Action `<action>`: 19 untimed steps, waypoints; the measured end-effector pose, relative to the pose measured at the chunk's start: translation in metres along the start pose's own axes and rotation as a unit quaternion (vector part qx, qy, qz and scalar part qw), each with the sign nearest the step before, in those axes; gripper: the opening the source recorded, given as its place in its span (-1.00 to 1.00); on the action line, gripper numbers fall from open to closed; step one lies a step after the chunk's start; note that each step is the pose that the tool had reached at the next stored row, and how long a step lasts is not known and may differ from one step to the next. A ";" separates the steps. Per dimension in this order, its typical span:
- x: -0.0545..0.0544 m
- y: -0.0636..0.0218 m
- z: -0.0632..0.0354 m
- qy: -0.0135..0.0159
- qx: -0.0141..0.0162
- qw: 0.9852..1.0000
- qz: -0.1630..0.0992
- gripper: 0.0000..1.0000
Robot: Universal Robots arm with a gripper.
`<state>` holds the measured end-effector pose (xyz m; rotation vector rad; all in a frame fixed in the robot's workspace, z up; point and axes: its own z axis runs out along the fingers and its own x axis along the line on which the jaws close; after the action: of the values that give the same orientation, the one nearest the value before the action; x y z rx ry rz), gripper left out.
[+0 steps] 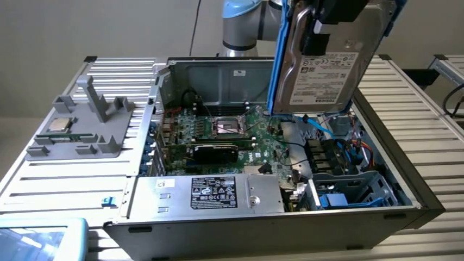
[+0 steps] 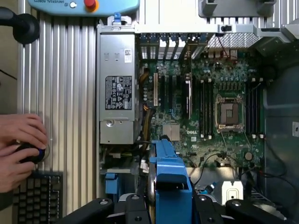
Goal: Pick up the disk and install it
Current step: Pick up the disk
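Step in hand, by my read: pick-up done, transport/install phase; disk not yet seated. Exterior view, L to R. At the exterior view's left: grey fixture (image 1: 80, 128) on the ribbed table (image 1: 58, 185), w/ a small processor chip (image 1: 62, 125) lying on it, well apart from the work. Next, the open PC case (image 1: 290, 228): silver power supply w/ black label (image 1: 214, 193) at near side, motherboard (image 1: 232, 136) w/ CPU socket (image 1: 226, 126) mid-case. Right of the socket, the disk (image 1: 330, 70) hangs in air over the right part of the case, carried by the gripper (image 1: 326, 27); jaws roughly half apart and clamped on the disk's upper end, one each side. Disk is on edge, tilted, label face toward the camera. Its lower end is near the blue cables (image 1: 319, 125); can't tell if touching. Look of the disk: flat silver-grey body, white printed label w/ barcodes, bright blue plastic frame along the long edges; looks rigid, no visible damage. Wrist view: blue frame sits between the fingers (image 2: 105, 207). Near-right corner of the case: grey drive cage (image 1: 355, 187), apart from the disk, prob. the target bay (my guess). Next move calls for turning the disk to match the cage opening, squaring the frame to it, clearing the cables, and keeping the clamp on until seated. Aside, wrist view: a person's hands (image 2: 21, 144) by a keyboard (image 2: 39, 196), off the case.
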<state>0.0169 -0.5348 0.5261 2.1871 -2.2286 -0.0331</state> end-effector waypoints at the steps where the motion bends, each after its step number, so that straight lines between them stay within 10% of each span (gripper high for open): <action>1: 0.001 -0.0044 -0.0001 0.000 0.000 1.000 0.000 -0.25; 19: 0.039 -0.0665 -0.0019 0.000 -0.002 1.000 0.000 -0.25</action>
<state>0.0827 -0.5748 0.5261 2.1851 -2.2264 -0.0378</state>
